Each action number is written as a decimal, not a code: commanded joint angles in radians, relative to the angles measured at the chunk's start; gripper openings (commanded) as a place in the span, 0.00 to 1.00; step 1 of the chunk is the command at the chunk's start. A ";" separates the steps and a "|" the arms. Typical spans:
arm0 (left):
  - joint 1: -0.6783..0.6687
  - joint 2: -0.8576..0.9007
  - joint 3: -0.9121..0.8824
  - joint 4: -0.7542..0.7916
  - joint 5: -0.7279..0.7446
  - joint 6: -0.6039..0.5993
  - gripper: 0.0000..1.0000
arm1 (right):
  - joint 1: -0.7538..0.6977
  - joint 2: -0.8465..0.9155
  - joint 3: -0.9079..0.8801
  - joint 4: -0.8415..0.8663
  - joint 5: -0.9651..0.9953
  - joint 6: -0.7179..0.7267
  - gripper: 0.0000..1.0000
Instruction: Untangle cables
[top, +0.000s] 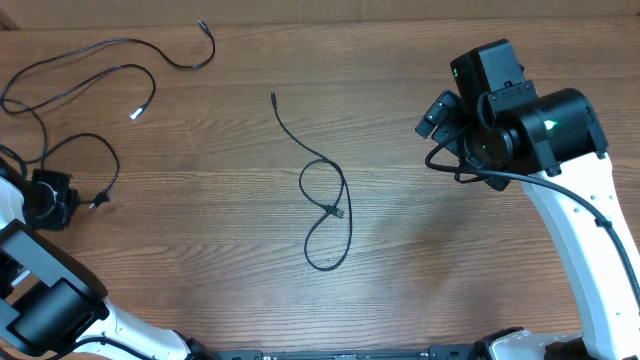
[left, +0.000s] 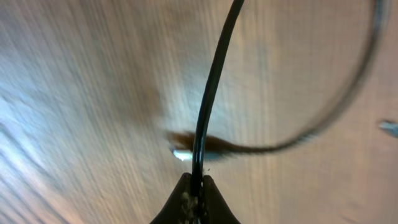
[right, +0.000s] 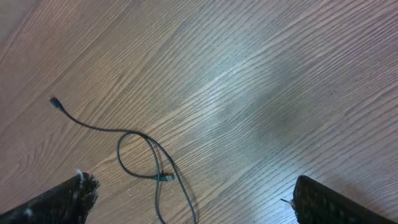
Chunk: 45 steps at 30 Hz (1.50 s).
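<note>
Several thin black cables lie on the wooden table. A long one snakes across the far left corner and ends in a silvery white tip. A second cable loops down to my left gripper. In the left wrist view that gripper is shut on this black cable, which runs straight up from the jaws. A third cable lies in a loose crossed loop mid-table, also in the right wrist view. My right gripper hangs open to the right of it, fingers far apart and holding nothing.
The right arm's white link runs along the right side to the front edge. The left arm's base fills the front left corner. A thick black arm cord hangs by the right wrist.
</note>
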 joint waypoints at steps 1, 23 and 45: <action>0.005 -0.026 0.039 -0.038 0.245 -0.184 0.04 | 0.004 -0.001 -0.004 0.002 0.017 -0.007 1.00; 0.135 -0.026 0.039 -0.320 0.312 -0.520 0.04 | 0.004 -0.001 -0.004 0.002 0.017 -0.007 1.00; -0.035 -0.027 0.080 -0.142 0.403 -0.221 0.82 | 0.004 -0.001 -0.004 0.002 0.017 -0.007 1.00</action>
